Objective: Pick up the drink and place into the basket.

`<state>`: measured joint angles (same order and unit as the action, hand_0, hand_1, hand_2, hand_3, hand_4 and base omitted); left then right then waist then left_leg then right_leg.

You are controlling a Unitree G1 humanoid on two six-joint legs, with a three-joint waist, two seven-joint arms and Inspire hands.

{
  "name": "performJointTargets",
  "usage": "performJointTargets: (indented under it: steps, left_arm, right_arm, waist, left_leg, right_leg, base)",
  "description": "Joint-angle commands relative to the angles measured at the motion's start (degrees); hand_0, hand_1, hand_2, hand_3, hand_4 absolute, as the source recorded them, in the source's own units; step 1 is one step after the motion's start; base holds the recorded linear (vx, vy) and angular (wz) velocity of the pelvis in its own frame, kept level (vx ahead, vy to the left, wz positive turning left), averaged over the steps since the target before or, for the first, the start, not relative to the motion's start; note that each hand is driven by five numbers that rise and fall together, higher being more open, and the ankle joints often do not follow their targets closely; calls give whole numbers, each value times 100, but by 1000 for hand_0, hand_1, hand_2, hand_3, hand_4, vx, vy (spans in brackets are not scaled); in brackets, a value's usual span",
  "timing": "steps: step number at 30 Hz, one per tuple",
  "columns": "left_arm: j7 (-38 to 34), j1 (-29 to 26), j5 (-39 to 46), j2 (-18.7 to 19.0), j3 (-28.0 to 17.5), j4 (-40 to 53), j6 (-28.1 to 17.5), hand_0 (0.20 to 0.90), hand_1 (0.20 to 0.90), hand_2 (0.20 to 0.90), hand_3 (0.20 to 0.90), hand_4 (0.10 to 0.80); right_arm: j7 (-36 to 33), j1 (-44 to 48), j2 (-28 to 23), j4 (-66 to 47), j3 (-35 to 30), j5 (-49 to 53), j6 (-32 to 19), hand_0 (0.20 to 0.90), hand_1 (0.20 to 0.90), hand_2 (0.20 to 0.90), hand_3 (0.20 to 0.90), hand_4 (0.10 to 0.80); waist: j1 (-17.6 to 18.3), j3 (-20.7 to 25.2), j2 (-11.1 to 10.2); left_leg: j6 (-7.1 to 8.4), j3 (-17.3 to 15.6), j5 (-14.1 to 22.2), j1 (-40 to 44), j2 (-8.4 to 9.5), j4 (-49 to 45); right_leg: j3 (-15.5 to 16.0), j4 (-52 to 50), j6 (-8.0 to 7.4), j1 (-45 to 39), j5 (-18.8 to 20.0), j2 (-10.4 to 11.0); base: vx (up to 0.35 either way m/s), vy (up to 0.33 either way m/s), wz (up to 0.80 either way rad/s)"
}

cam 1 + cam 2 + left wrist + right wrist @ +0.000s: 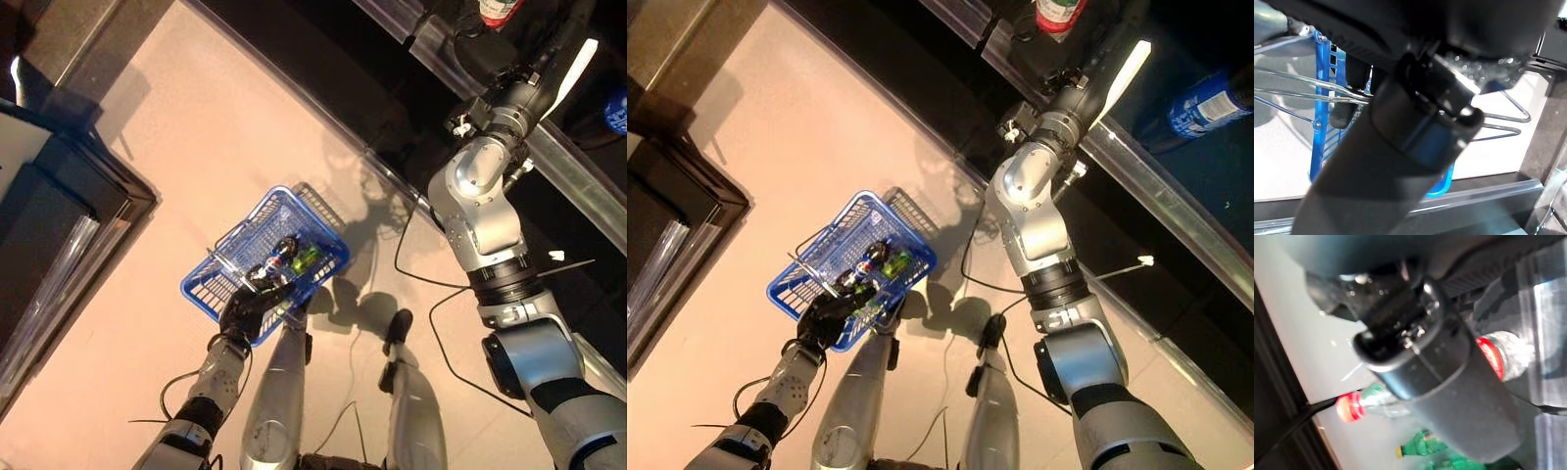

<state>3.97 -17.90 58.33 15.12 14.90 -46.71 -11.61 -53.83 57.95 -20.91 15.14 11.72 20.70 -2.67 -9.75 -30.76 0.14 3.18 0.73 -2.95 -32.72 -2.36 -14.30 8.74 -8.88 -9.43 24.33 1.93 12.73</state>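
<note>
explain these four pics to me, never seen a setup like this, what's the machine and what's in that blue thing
This is a two-armed humanoid robot seen through its own cameras. The two wide pictures come from its head, looking down at the floor. The two close ones come from its wrists, mostly filled by each hand's dark bulk.

The left hand is curled round the wire handle of a blue basket, which already holds a dark drink bottle and a green bottle. The right arm reaches up toward a shelf; its hand's fingers are not readable. Its wrist view shows red-capped bottles and green bottles past the hand.
</note>
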Motion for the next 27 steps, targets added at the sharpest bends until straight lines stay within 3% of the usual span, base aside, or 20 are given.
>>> performJointTargets:
  steps: [1,18,22,27]
  left_arm:
    - [123,899,100,10,379,397,-2,300,300,300,200,100]
    - [229,1073,402,433,289,733,139,300,300,300,200,100]
    - [298,1187,439,608,256,910,243,300,300,300,200,100]
    - [371,1274,495,718,243,999,284,300,300,300,200,100]
  right_arm:
    - [151,821,-686,-393,-78,-257,-233,900,900,900,900,800]
    - [-550,1824,-1540,619,304,173,-185,900,900,900,900,800]
    - [-616,2159,-1787,956,495,515,-452,900,900,900,900,800]
    - [-345,2250,-1731,970,493,1232,-890,900,900,900,900,800]
  waist:
    - [-142,96,72]
    - [-279,96,-68]
    - [-349,96,-116]
    - [-405,96,-153]
  left_leg:
    - [-217,389,-116,-188,269,109]
    - [-241,415,23,-448,315,-104]
    - [-237,474,72,-553,313,-217]
    - [-247,542,121,-640,325,-316]
  right_leg:
    - [-77,-356,196,257,315,110]
    - [58,-377,143,390,352,139]
    - [120,-438,133,465,362,152]
    - [160,-507,139,538,356,148]
  base:
    - [0,0,0]
    - [5,-4,1]
    - [35,-24,3]
    - [44,-27,3]
